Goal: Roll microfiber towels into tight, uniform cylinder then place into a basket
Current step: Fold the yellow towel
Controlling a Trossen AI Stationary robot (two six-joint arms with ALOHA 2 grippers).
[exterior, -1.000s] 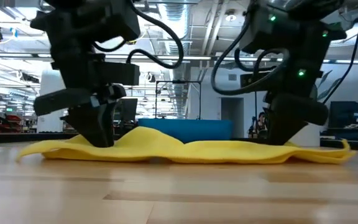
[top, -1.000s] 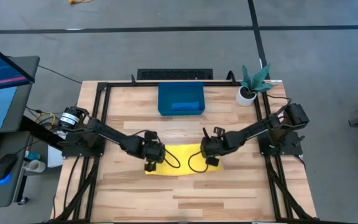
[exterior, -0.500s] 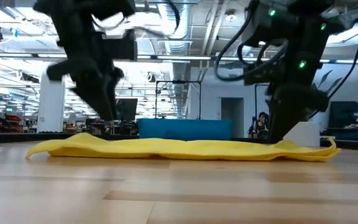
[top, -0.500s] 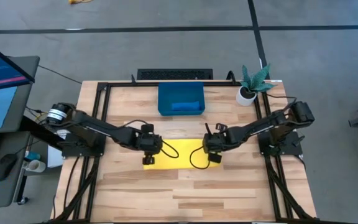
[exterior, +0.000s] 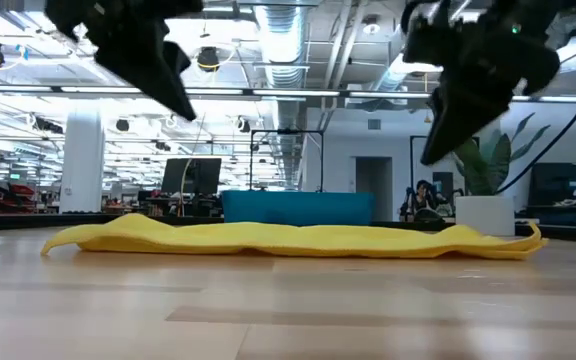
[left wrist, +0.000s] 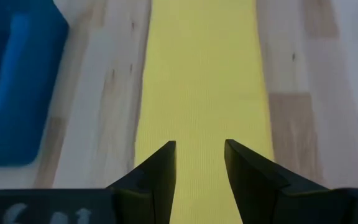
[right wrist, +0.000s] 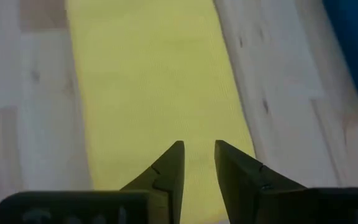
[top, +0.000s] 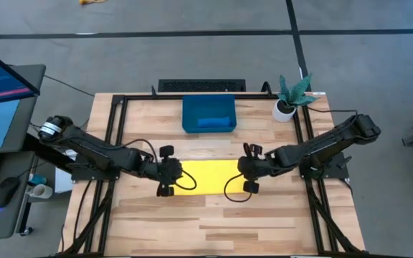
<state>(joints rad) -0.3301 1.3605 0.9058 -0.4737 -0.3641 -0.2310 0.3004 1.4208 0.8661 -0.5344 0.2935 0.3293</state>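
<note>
I have both arms up off the cloth now. A second ago each end effector was pressed down on the yellow towel [top: 205,176], which sat bunched and ridged; since then they have lifted nearly straight up, and the towel lies in a long flat strip at the centre of the frame on the bench [top: 214,222].

The left end effector [top: 165,178] hangs over the strip's left end, the right end effector [top: 250,175] over its right end. In the low view both are clearly above the cloth, touching nothing. Each wrist view shows its two fingers a little apart with bare yellow fabric between them, so neither is clamped on anything.

The basket [top: 208,113] sits above centre in the frame, well apart from the towel, with what looks like the blue towel [top: 214,122] already lying inside.

My reading: the flattening step is finished and the strip is ready for rolling. Nothing is rolled yet, so the yellow half of the job is still ahead.
</note>
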